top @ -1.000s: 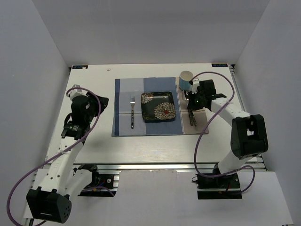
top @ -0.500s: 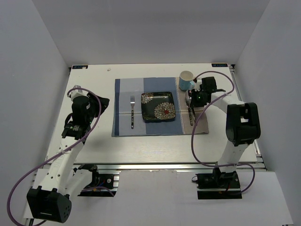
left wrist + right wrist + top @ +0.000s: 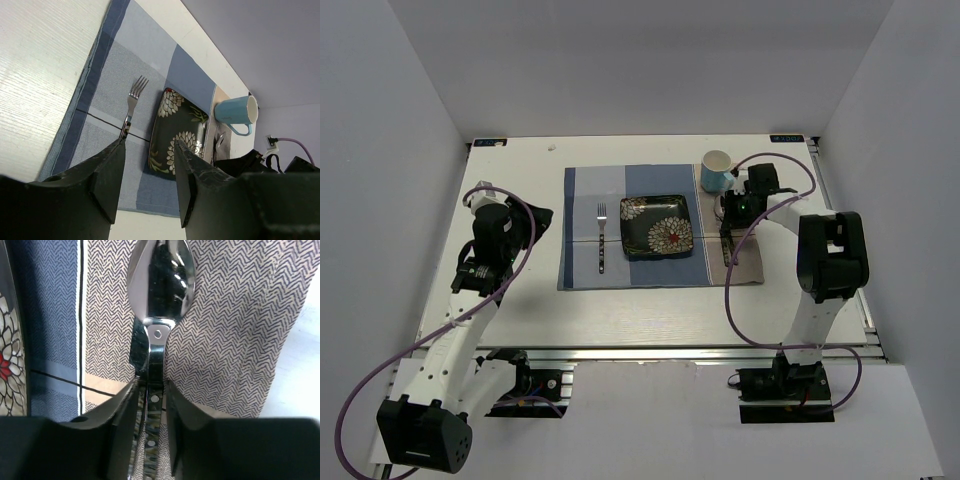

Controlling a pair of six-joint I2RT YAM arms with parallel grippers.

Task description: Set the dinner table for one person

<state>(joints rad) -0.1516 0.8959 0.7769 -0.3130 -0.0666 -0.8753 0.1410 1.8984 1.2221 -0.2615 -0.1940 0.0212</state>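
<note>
Dinner table: large white top in front of both arm bases; it carries the whole setting, which sits around its middle
Placemat: blue-and-beige checked cloth, squared to the table's edges, marking out the single place
Plate: dark, square and flowered, on the middle of the placemat as the piece everything else is lined up around
Fork: on the placemat just left of the plate and apart from it, tines toward the far edge, on the side where a diner expects it
Mug: pale blue, by the far right corner of the placemat, beyond the spoon
Spoon: flat on the beige herringbone strip right of the plate, bowl toward the far edge, roughly parallel to the fork
Right gripper: low over the spoon, one finger on each side of the handle with little room to spare; I cannot tell whether they pinch it or only flank it
Left gripper: fingers well apart with nothing between them, off the placemat's left edge, probably parked out of the way
Step in hand: probably setting or straightening the spoon
Progress: seemingly close to done
Risk: lifting away carelessly could skew the spoon
</note>
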